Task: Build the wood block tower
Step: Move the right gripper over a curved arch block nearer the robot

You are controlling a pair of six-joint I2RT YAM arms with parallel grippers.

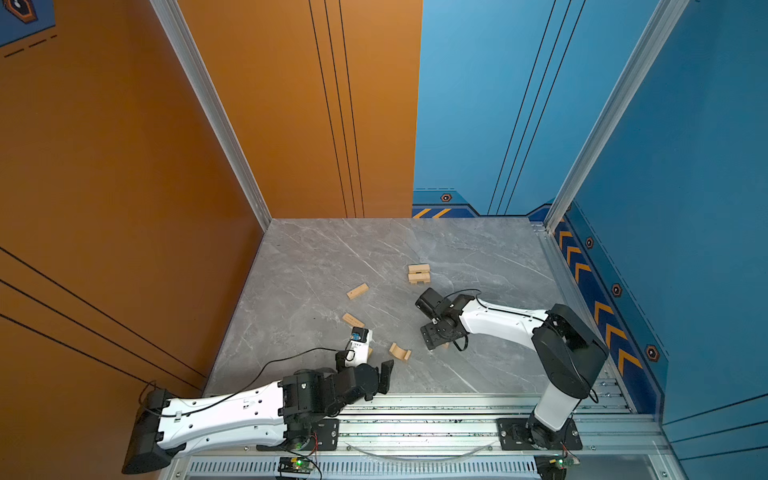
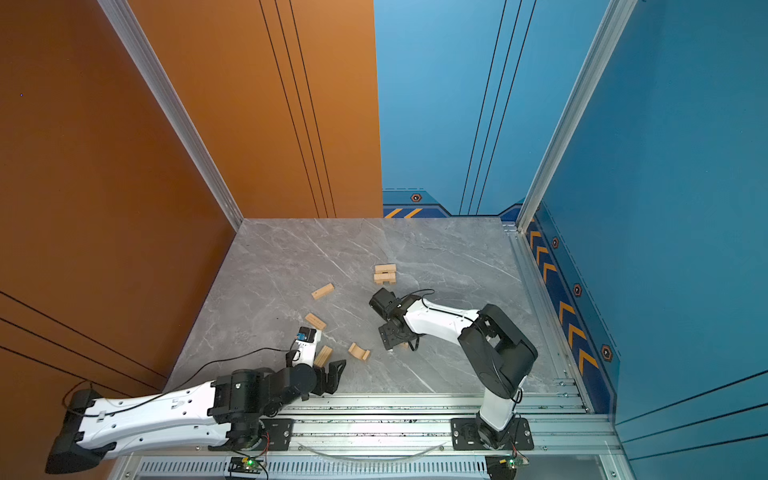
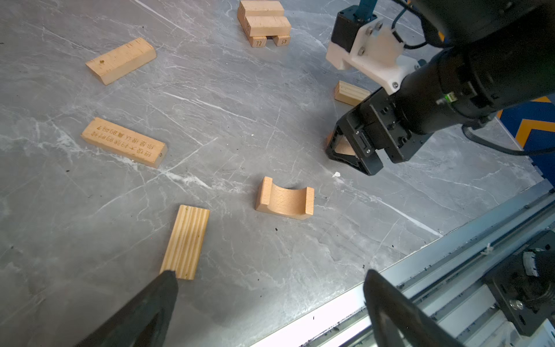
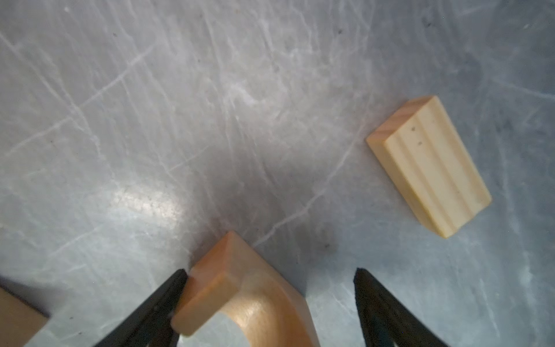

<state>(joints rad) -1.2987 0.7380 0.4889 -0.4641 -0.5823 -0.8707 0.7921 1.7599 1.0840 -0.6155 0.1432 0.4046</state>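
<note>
The tower (image 1: pixel 419 274) is a low stack of wood blocks in two crossed layers at mid-table, also in the left wrist view (image 3: pixel 264 22). My right gripper (image 4: pixel 270 270) is open and low over the table, straddling a half-ring arch (image 4: pixel 249 291). One finger touches the arch's end, the other stands apart. A grooved slab (image 4: pixel 429 168) lies just beyond. My left gripper (image 3: pixel 270 272) is open and empty near the table's front edge, beside another grooved slab (image 3: pixel 186 240). A second arch (image 3: pixel 285 199), a plain bar (image 3: pixel 121 60) and an engraved bar (image 3: pixel 124 145) lie loose.
The grey marble table (image 1: pixel 478 257) is boxed in by an orange wall (image 1: pixel 124 208) on the left and blue walls (image 1: pixel 685 208) behind and on the right. A metal rail (image 1: pixel 415 415) with both arm bases runs along the front edge.
</note>
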